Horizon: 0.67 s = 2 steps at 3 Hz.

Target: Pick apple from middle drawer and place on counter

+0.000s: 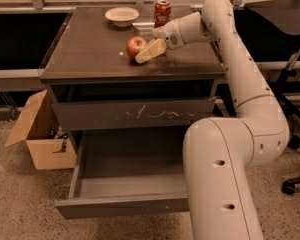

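The red apple (pixel 135 46) sits low on the glossy grey-brown counter (pixel 85 49), near its middle front. My gripper (pixel 144 53) is at the apple's right side, touching it, with the arm reaching in from the right. The middle drawer (pixel 125 204) is pulled out below, and its smooth grey interior holds nothing that I can see.
A red cola can (pixel 162 13) and a white bowl (pixel 122 16) stand at the counter's back edge. The drawer with white scratches (pixel 140 115) is closed. An open cardboard box (pixel 37 134) is on the floor at left, and a chair (pixel 290 184) at right. My arm's lower link (pixel 220 184) covers the drawer's right side.
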{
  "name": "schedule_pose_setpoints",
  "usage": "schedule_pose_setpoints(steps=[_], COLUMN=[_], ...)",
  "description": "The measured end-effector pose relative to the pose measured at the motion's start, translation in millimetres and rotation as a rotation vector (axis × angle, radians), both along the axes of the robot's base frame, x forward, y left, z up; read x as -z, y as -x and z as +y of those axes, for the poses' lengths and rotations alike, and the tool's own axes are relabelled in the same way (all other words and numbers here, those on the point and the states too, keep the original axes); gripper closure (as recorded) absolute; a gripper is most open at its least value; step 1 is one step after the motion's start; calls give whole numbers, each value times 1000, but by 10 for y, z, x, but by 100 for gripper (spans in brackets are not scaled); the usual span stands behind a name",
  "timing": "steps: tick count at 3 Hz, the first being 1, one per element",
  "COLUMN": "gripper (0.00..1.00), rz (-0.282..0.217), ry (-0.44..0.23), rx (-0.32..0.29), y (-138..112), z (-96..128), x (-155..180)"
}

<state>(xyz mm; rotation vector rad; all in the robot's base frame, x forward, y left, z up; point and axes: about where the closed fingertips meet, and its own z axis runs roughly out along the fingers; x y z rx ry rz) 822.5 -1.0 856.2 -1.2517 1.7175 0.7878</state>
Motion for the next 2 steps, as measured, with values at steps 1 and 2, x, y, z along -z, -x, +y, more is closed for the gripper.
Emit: schedule_pose_setpoints(steps=[1,2], gripper=[0,0], rz=[-34,-84], ry=[-10,-44], rx=[51,118], y=[-39,-34], z=[-226,-514], x=[-152,-338])
